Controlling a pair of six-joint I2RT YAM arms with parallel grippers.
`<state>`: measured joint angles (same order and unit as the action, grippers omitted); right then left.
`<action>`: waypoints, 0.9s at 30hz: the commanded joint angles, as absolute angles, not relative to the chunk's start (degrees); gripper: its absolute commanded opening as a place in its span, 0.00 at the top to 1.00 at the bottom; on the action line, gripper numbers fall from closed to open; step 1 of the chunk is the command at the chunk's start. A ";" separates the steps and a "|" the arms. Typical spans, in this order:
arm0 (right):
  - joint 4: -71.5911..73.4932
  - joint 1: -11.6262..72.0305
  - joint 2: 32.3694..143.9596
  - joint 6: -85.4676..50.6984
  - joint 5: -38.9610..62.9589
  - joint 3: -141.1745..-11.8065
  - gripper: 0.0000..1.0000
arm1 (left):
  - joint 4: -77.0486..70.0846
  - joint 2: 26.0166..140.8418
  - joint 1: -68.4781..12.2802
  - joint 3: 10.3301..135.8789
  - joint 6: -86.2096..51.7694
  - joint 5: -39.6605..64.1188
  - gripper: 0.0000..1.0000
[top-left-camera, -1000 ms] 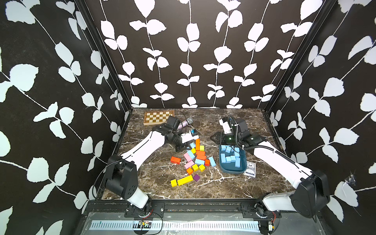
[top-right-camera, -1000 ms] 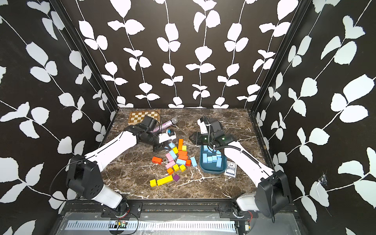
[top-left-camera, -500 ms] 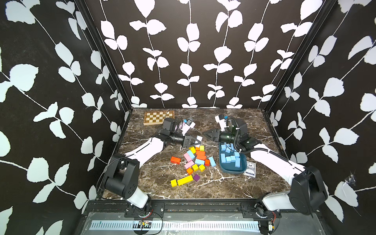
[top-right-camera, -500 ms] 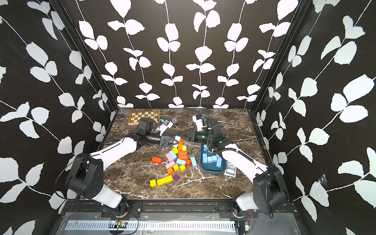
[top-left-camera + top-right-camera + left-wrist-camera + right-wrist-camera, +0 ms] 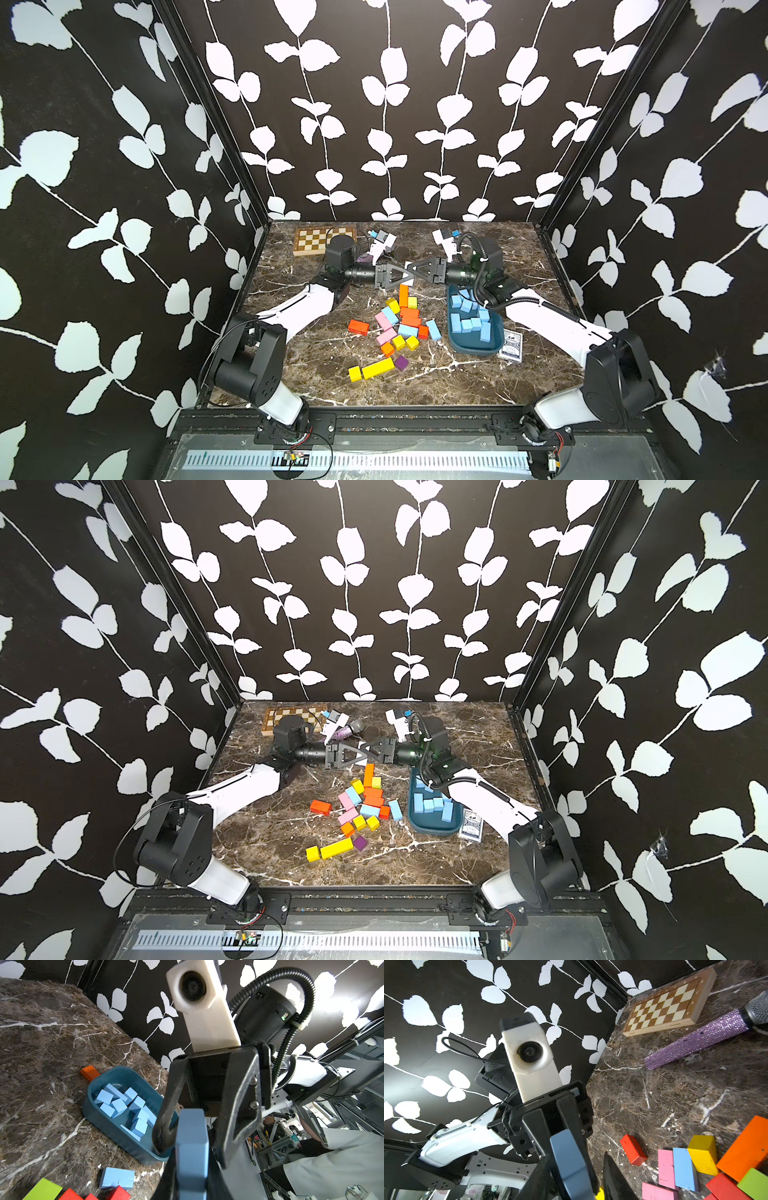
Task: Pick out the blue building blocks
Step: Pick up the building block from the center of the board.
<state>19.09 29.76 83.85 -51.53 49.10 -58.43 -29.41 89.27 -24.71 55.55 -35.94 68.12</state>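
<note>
Marble tabletop [image 5: 419,386], handover in progress: left gripper [image 5: 400,277] is clamping a blue building block [image 5: 192,1147]; right gripper [image 5: 414,271] is straddling it, jaws part-open. Right should be seating squarely before left is releasing

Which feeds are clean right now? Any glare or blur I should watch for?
In both top views: evenly lit, sharp, no glare on the table. Left wrist view: glare blows out the wall; the blue block near the lens is soft, the tray crisp. Right wrist view: the block is soft again, the chessboard and microphone sharp.
</note>
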 commanded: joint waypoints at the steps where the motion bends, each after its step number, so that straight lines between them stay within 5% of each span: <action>1: 25.94 30.15 84.45 -53.92 52.01 -60.42 0.64 | -35.50 89.30 -24.84 54.58 -38.92 69.59 1.00; 13: 31.39 30.15 86.23 -56.02 52.82 -61.44 0.92 | -31.77 88.34 -25.31 53.44 -36.21 70.58 0.93; 27: 20.68 29.46 85.26 -49.67 48.45 -60.02 1.00 | -19.15 87.74 -25.25 54.49 -29.14 68.75 0.43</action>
<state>21.56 29.63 86.41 -51.27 49.95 -59.00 -23.94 89.08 -25.21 54.78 -33.08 69.30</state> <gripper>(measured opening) 0.158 0.562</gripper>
